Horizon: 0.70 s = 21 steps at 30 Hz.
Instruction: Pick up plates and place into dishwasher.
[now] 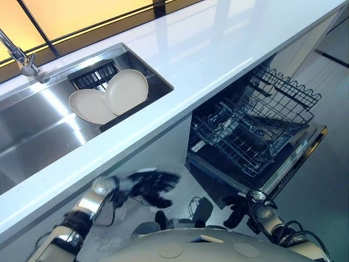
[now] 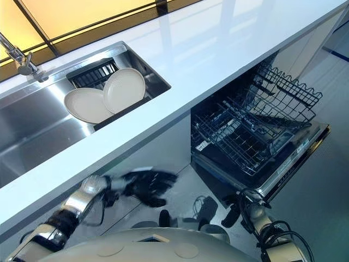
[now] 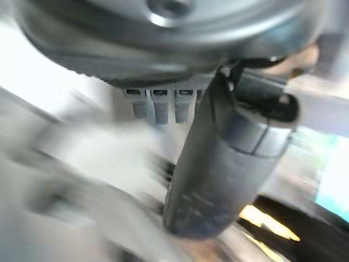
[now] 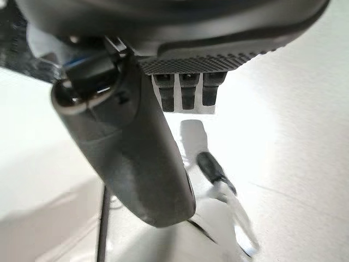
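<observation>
Left eye view: two plates (image 1: 109, 98) in sink (image 1: 32, 131); both hands (image 1: 152, 185) (image 1: 237, 210) relaxed, empty.

White countertop (image 1: 218, 54) lies bare between sink (image 1: 32, 131) and open dishwasher (image 1: 256, 131); the lower rack (image 1: 240, 128) (pulled out, wire tines upright) stands open from above.

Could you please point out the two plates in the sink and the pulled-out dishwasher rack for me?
Upper plate (image 1: 126, 90), left eye view, middle of its face.
Lower plate (image 1: 87, 106), left eye view, bare middle.
Dishwasher rack (image 1: 248, 128), left eye view, wire floor.
</observation>
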### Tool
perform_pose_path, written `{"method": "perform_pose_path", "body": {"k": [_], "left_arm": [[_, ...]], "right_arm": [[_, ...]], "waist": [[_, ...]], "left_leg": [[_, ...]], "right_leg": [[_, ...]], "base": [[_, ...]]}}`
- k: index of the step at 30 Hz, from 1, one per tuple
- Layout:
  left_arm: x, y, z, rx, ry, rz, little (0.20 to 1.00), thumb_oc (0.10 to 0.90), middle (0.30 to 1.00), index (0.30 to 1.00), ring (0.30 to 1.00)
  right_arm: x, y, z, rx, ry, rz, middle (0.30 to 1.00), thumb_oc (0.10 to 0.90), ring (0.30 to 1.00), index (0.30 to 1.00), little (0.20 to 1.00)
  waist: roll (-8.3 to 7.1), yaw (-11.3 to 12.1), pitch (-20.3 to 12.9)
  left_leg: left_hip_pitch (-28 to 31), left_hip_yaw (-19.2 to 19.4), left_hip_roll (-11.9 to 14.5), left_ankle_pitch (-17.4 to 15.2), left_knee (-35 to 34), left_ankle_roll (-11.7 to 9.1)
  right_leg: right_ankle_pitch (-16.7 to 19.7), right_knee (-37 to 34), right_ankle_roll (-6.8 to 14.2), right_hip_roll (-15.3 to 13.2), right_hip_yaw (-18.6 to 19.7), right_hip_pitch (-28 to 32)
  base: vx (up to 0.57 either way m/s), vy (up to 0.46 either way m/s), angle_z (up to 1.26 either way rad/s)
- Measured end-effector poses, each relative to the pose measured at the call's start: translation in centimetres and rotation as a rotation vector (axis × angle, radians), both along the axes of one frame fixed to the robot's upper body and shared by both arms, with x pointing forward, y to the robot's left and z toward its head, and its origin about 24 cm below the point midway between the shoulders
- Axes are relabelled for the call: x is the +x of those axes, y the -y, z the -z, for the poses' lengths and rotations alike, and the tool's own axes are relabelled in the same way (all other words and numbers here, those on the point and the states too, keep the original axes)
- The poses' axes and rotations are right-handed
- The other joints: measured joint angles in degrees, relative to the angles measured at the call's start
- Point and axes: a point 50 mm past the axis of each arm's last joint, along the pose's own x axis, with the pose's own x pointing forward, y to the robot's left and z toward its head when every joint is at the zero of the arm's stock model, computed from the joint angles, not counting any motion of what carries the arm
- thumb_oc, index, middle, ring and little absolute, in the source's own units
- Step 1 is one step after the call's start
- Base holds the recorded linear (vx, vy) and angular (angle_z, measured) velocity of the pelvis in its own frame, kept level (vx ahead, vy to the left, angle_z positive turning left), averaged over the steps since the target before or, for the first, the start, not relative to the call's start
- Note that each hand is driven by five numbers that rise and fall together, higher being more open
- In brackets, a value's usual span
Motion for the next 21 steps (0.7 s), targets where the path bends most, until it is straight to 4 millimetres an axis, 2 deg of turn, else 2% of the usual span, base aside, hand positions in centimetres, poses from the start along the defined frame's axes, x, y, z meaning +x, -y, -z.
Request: {"method": "perform_pose_path", "body": {"k": [1, 2, 5, 8, 11, 13, 16, 17, 21], "left_arm": [[0.1, 1.4, -1.0, -0.136, -0.047, 0.01, 0.9, 0.8, 0.9, 0.9, 0.9], [-0.1, 3.5, -2.3, -0.343, -0.147, 0.03, 0.9, 0.8, 0.9, 0.9, 0.9], [-1.2, 6.8, -3.7, -0.624, -0.363, 0.109, 0.9, 0.8, 0.9, 0.9, 0.9], [-1.2, 7.4, -4.6, -0.753, -0.46, 0.075, 0.9, 0.8, 0.9, 0.9, 0.9], [-0.2, 6.7, -6.1, -0.85, -0.43, -0.037, 0.9, 0.8, 0.9, 0.9, 0.9], [0.9, 5.2, -7.4, -0.898, -0.265, -0.146, 0.9, 0.8, 0.9, 0.9, 0.9], [2.5, 1.9, -9.6, -0.873, 0.095, -0.369, 0.9, 0.8, 0.9, 0.9, 0.9], [3.1, 0.1, -10.8, -0.822, 0.282, -0.498, 0.9, 0.8, 0.9, 0.9, 0.9], [4.0, -5.9, -14.9, -0.503, 0.84, -0.916, 0.9, 0.8, 0.9, 0.9, 0.9]], "right_arm": [[0.3, -0.1, -0.1, 0.004, 0.006, -0.002, 0.9, 0.8, 0.9, 0.9, 0.9], [0.5, -0.3, -0.2, 0.009, 0.003, -0.003, 0.9, 0.8, 0.9, 0.9, 0.9], [0.5, -0.3, -0.3, 0.004, -0.023, 0.005, 0.9, 0.8, 0.9, 0.9, 0.9], [0.6, -0.5, -0.2, 0.014, -0.041, 0.006, 0.9, 0.8, 0.9, 0.9, 0.9], [0.4, -0.6, -0.1, 0.016, -0.06, 0.0, 0.9, 0.8, 0.9, 0.9, 0.9], [0.3, -0.6, -0.1, 0.024, -0.064, 0.006, 0.9, 0.8, 0.9, 0.9, 0.9], [0.0, -0.6, 0.1, 0.026, -0.073, 0.015, 0.9, 0.8, 0.9, 0.9, 0.9], [-0.1, -0.5, 0.2, 0.026, -0.072, 0.014, 0.9, 0.8, 0.9, 0.9, 0.9], [-1.0, -0.1, 0.6, 0.018, -0.078, 0.018, 0.9, 0.8, 0.9, 0.9, 0.9]], "waist": [[0.04, -0.1, 0.05], [-0.09, -0.22, 0.16], [-0.68, -0.06, 0.6], [-1.25, -0.14, 1.09], [-1.84, 0.29, 1.96], [-2.02, 0.36, 2.42], [-1.94, 0.4, 2.5], [-1.87, 0.39, 2.51], [-1.78, 1.1, 2.53]], "left_leg": [[0.04, 0.03, -0.01, -0.02, 0.0, -0.01], [0.09, 0.08, -0.1, -0.06, 0.04, -0.04], [0.22, 0.08, -0.22, -0.06, 0.24, -0.05], [0.8, 0.16, -0.11, -0.07, 0.23, -0.07], [1.45, 0.17, 0.23, -0.25, 0.02, -0.18], [1.25, 0.07, 0.22, -0.22, 0.02, -0.15], [1.21, -0.03, 0.16, -0.18, 0.03, -0.1], [1.21, -0.17, 0.12, -0.18, 0.08, -0.1], [1.2, -0.54, 0.06, -0.24, 0.26, -0.19]], "right_leg": [[0.0, 0.0, 0.0, 0.06, 0.14, 0.0], [0.0, 0.01, 0.0, 0.06, 0.27, 0.03], [0.0, 0.0, 0.0, 0.12, 0.32, 0.07], [0.0, 0.0, 0.0, 0.14, 0.42, 0.53], [-0.27, -0.27, 0.35, 0.08, 0.45, 0.99], [-0.26, -0.28, 0.36, 0.05, 0.41, 0.94], [-0.24, -0.28, 0.33, 0.01, 0.39, 0.95], [-0.04, -0.27, 0.05, 0.0, 0.28, 1.01], [-0.05, -0.02, 0.03, 0.0, 0.15, 1.08]], "base": [[0.07, -0.072, -0.08], [0.07, -0.072, -0.04], [0.05, -0.058, -0.01], [0.02, -0.028, -0.02], [0.0, 0.0, 0.0], [0.0, 0.0, 0.0], [0.03, 0.021, 0.01], [0.07, 0.048, 0.04], [0.1, 0.057, 0.02]]}}
